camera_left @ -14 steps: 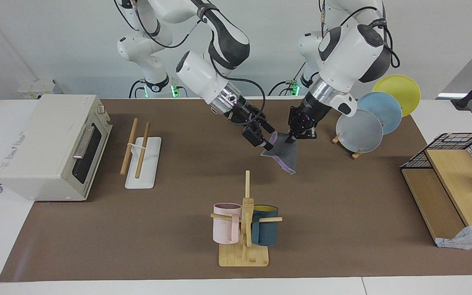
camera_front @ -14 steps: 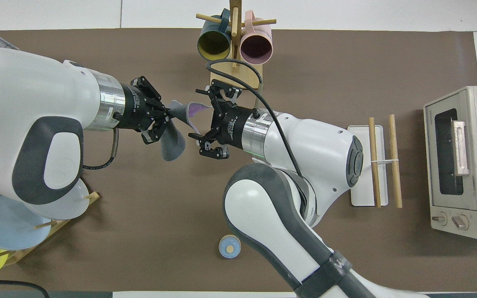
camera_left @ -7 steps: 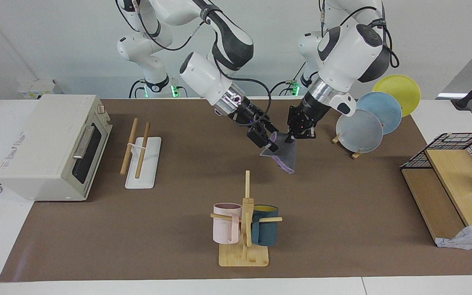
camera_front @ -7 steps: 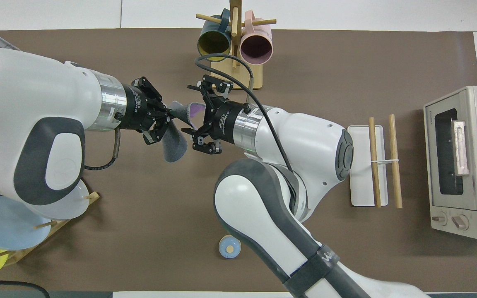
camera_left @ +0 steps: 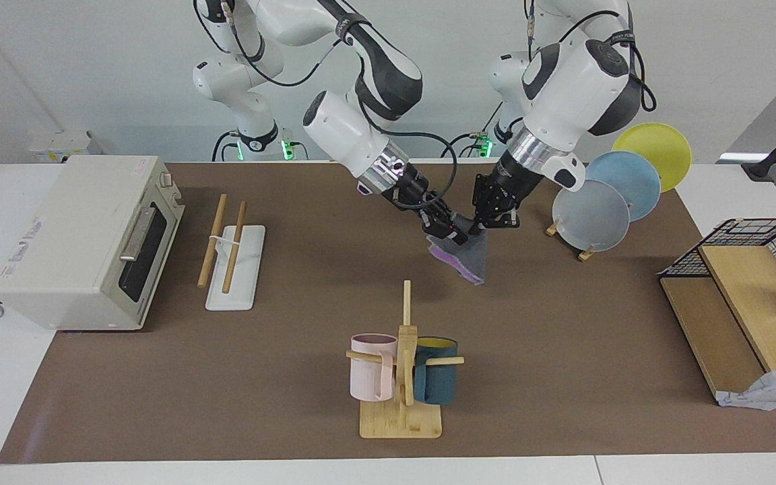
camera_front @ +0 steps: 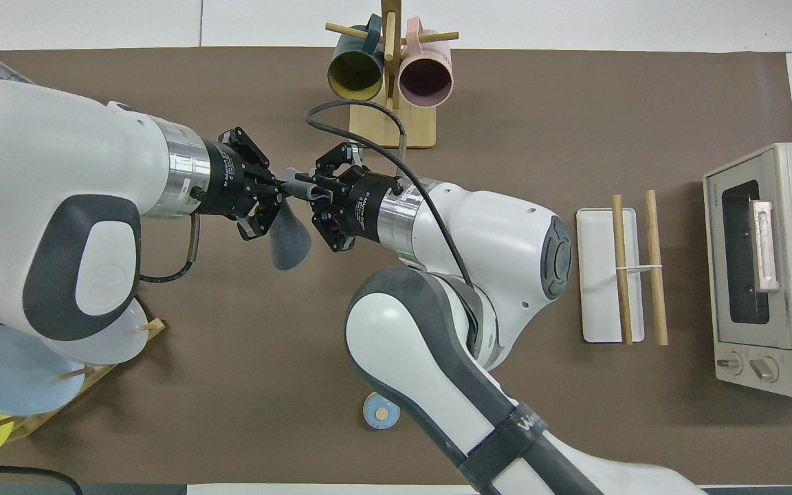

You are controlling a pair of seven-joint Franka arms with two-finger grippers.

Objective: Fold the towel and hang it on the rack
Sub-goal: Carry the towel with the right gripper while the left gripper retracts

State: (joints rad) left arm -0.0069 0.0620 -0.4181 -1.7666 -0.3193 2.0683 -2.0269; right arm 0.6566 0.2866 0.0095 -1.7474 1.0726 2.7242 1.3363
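The towel (camera_left: 472,259), dark grey with a purple face showing along its lower edge, hangs in the air over the middle of the mat; in the overhead view (camera_front: 289,237) it shows as a grey flap. My left gripper (camera_left: 486,217) (camera_front: 269,196) is shut on its top corner. My right gripper (camera_left: 453,232) (camera_front: 313,194) meets it from the rack's side and is closing on the towel's upper edge beside the left one. The rack (camera_left: 211,242) (camera_front: 599,275), two wooden dowels on a white base, stands bare toward the right arm's end, next to the oven.
A toaster oven (camera_left: 85,242) (camera_front: 767,268) stands at the right arm's end. A mug tree (camera_left: 403,377) (camera_front: 390,75) with two mugs is farther from the robots than the towel. A plate stand (camera_left: 603,202), a wire basket on a wooden shelf (camera_left: 738,283) and a pale cloth (camera_left: 772,394) fill the left arm's end.
My right gripper has moved in to the hanging towel from the rack's side and is closing on its upper edge. The left gripper has kept its hold and barely moved.
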